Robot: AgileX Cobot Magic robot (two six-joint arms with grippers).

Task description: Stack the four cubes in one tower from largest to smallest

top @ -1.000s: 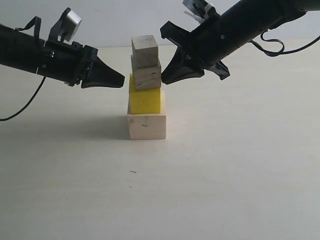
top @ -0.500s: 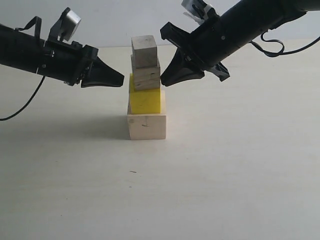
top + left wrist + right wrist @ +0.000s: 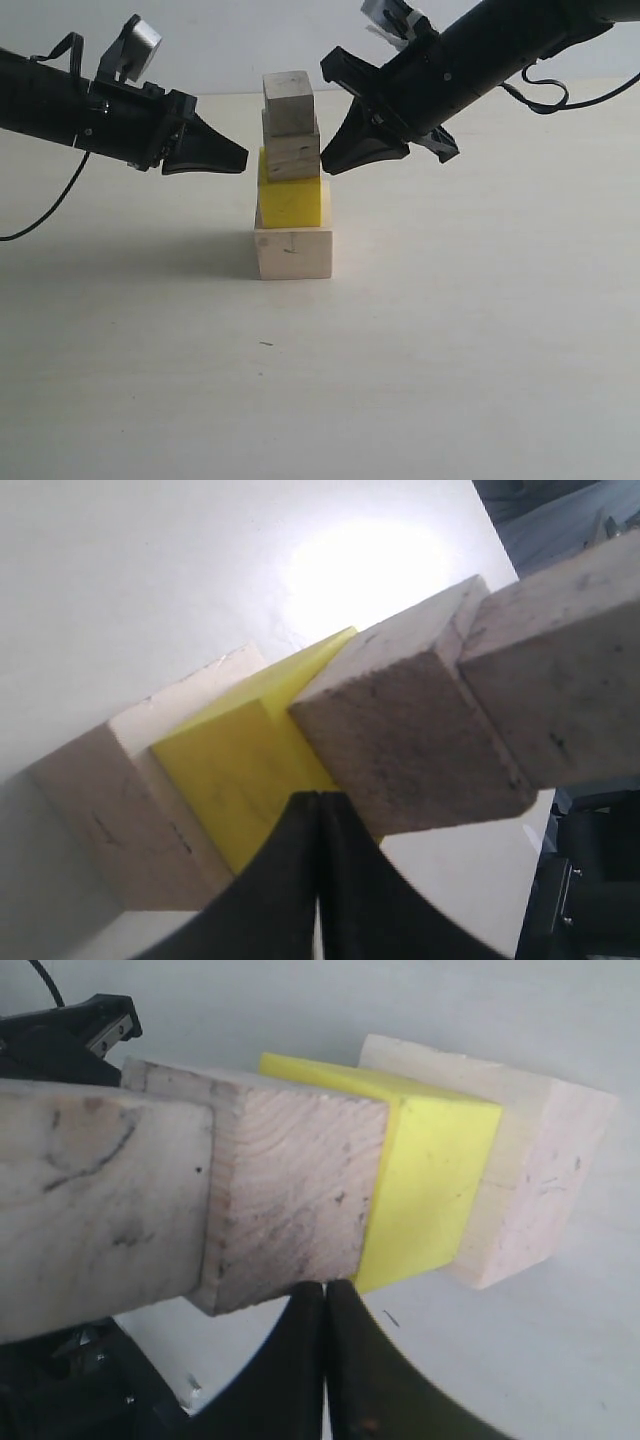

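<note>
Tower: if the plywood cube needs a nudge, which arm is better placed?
Right, probably. The right tool, shut, seems to touch the plywood cube; the left tool, also shut, stands apart from the tower.

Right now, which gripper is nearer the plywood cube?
Right. The right gripper sits right beside the plywood cube; the left gripper stands apart on the other side.

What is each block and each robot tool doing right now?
Largest pale cube, flat on the table, at the bottom.
Yellow cube, resting on it, second.
Plywood cube, on the yellow cube, third.
Smallest cube, on top.
Left tool, shut, empty, tip near the yellow cube.
Right tool, shut, empty, tip close by the plywood cube.
</note>
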